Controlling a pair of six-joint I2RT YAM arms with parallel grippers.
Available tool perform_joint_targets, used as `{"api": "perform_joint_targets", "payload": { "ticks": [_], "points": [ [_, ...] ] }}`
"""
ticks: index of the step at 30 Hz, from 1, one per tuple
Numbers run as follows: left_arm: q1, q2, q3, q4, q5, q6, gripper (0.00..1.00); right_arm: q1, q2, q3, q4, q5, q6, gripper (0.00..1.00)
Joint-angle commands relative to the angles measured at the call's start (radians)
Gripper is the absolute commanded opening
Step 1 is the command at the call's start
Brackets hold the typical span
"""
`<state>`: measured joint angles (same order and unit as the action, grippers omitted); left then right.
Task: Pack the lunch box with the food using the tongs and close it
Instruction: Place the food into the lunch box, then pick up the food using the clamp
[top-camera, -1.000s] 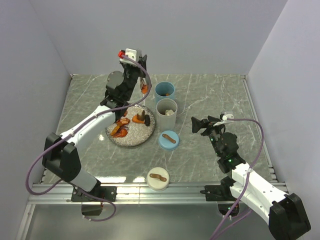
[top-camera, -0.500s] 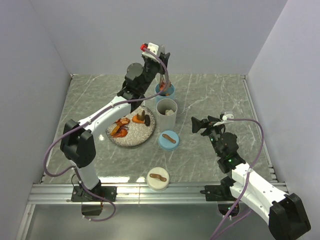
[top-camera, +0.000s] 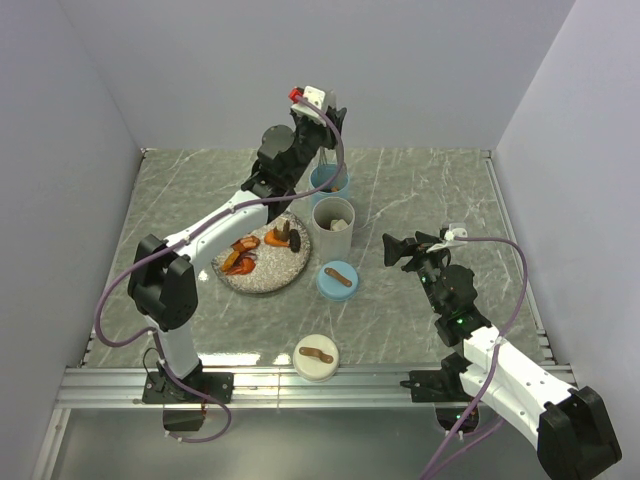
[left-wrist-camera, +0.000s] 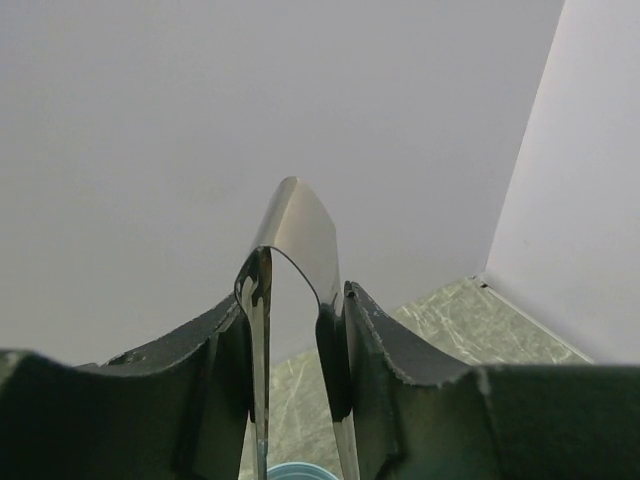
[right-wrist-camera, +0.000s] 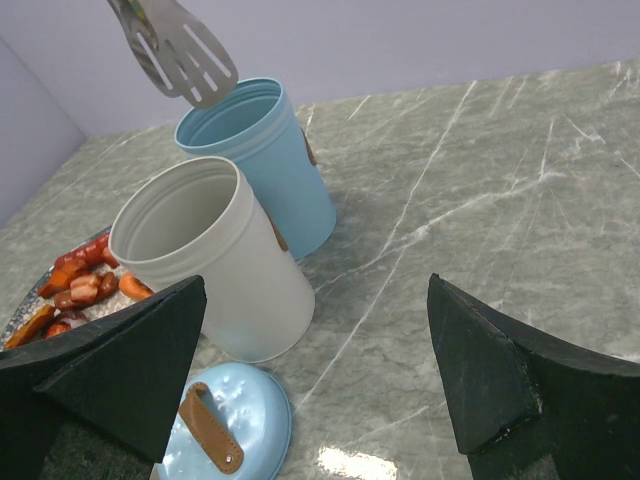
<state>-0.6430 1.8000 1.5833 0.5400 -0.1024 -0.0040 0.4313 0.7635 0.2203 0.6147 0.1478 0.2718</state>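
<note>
Packing step, at the drop-off end of a run. Your left gripper is clenched on the tongs, one finger on each flat arm just below the joined end. The slotted tips hang just above the mouth of the blue tub, slightly parted, with nothing seen between them. You can see a bit of food inside that tub. The food in view sits in both tubs and on the plate, just left of the white tub. Your right gripper stands spread wide, holding nothing, apart from both tubs. The blue lid and white lid lie off, on the table. Judgement: midway at best, with the plate not yet cleared and closing not begun. The next move likely calls for lifting the tongs clear of the rim, swinging to the plate, and pinching one piece gently so the thin arms don't slip.
</note>
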Motion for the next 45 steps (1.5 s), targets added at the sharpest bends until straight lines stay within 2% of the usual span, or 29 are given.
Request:
{"api": "perform_joint_targets", "payload": {
  "ticks": [1, 6, 14, 18, 20, 27, 31, 45],
  "points": [
    [-0.004, -0.014, 0.046, 0.048, -0.014, 0.025, 0.43, -0.006, 0.003, 0.024, 0.042, -0.002, -0.006, 0.98],
    [-0.01, -0.088, -0.041, 0.118, -0.063, 0.058, 0.37, -0.006, 0.01, 0.024, 0.043, -0.002, -0.006, 0.98],
    [-0.011, -0.414, -0.408, 0.282, -0.261, 0.124, 0.36, -0.008, 0.011, 0.024, 0.043, -0.004, -0.008, 0.98],
    [-0.012, -0.517, -0.548, 0.29, -0.364, 0.138, 0.36, -0.006, 0.008, 0.024, 0.042, -0.001, -0.005, 0.98],
    [-0.01, -0.54, -0.601, 0.267, -0.372, 0.124, 0.37, -0.006, 0.01, 0.024, 0.042, -0.002, -0.006, 0.98],
    [-0.012, -0.493, -0.747, 0.29, -0.384, 0.021, 0.39, -0.008, 0.005, 0.024, 0.036, -0.002, -0.005, 0.98],
    [-0.012, -0.446, -0.819, 0.385, -0.388, -0.059, 0.39, -0.006, 0.003, 0.025, 0.036, -0.002, -0.005, 0.98],
    [-0.015, -0.315, -0.839, 0.482, -0.387, -0.126, 0.41, -0.006, 0.002, 0.024, 0.037, -0.007, -0.005, 0.98]
  ]
}}
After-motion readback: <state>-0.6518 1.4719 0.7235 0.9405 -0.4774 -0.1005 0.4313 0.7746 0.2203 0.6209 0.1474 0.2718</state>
